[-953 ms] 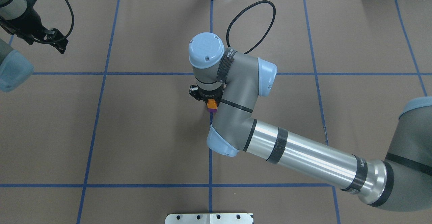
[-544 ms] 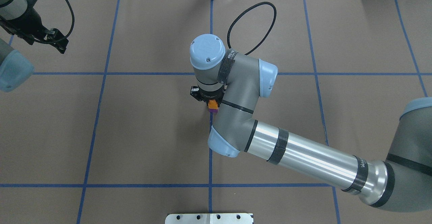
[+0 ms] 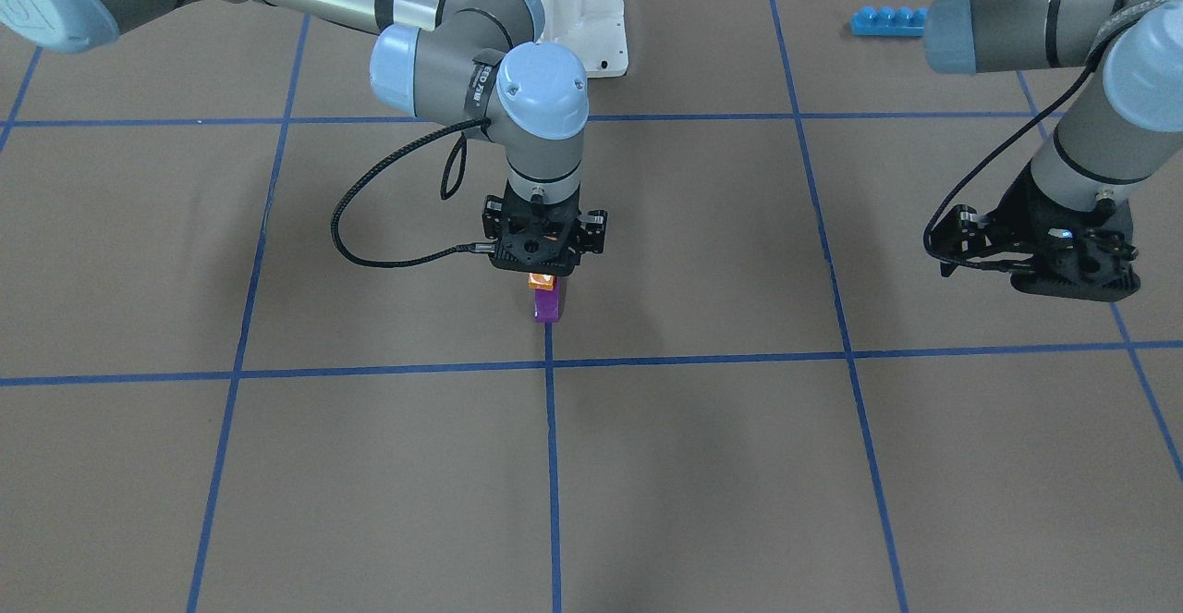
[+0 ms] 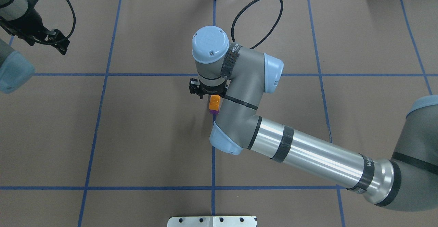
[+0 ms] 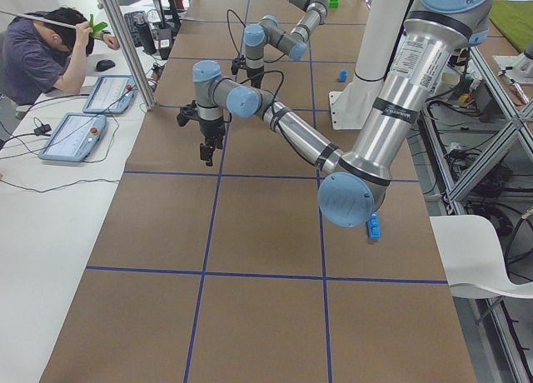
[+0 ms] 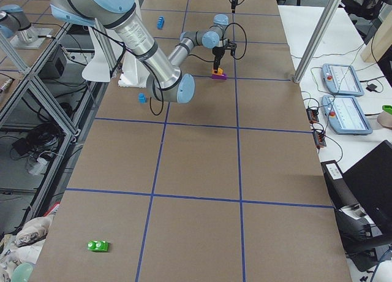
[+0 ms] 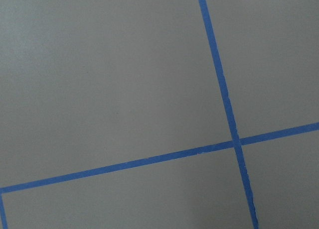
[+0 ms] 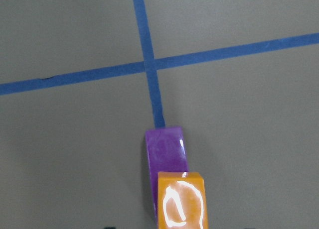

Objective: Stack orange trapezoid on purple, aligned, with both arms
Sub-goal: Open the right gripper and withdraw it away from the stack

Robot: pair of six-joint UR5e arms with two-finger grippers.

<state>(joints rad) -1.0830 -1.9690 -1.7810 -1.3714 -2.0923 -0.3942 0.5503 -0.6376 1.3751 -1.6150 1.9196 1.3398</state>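
Observation:
The orange trapezoid [image 3: 541, 282] sits on top of the purple brick [image 3: 545, 306], which rests on the table by a blue tape crossing. The stack also shows in the overhead view, orange [image 4: 215, 101] over purple [image 4: 213, 110], and in the right wrist view, orange [image 8: 181, 201] on purple [image 8: 166, 150]. My right gripper [image 3: 543, 266] hangs just above the stack. It looks open and no finger touches the orange trapezoid. My left gripper [image 3: 1072, 288] is far off at the table's side. It looks open and holds nothing.
A long blue four-stud brick [image 3: 887, 19] lies near my left arm's base. A small blue brick [image 6: 141, 98] lies near the white base [image 3: 554, 3]. A green brick [image 6: 98, 246] lies at the far right end. A person sits by the table [image 5: 37, 54].
My right wrist has lifted off the stack. More of the orange trapezoid now shows, and it stays on the purple brick. The left arm has not moved.

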